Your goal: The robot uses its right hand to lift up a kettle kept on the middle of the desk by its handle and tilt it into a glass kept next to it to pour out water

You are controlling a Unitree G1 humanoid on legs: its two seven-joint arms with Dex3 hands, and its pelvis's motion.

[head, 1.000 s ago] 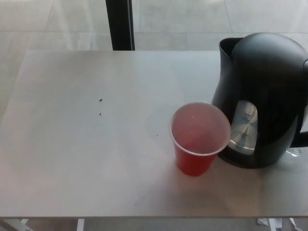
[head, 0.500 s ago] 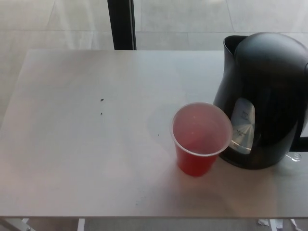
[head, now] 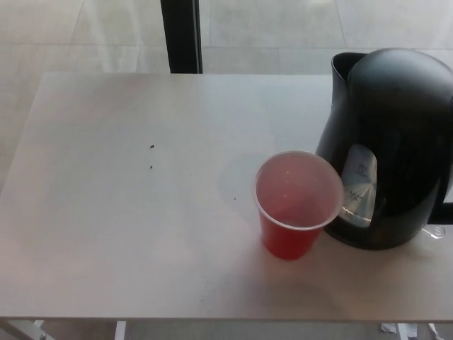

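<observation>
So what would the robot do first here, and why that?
Probably bring its right hand in from the right toward the handle of the black kettle. Neither hand shows in the picture, and the kettle stands upright on the desk, so nothing is gripped yet. The handle runs off the right edge of the picture. The red cup sits against the kettle's left side, upright, ready for pouring.

Kettle (head: 396,134) black – cup (head: 294,212) red – desk (head: 141,212) pale grey.
</observation>
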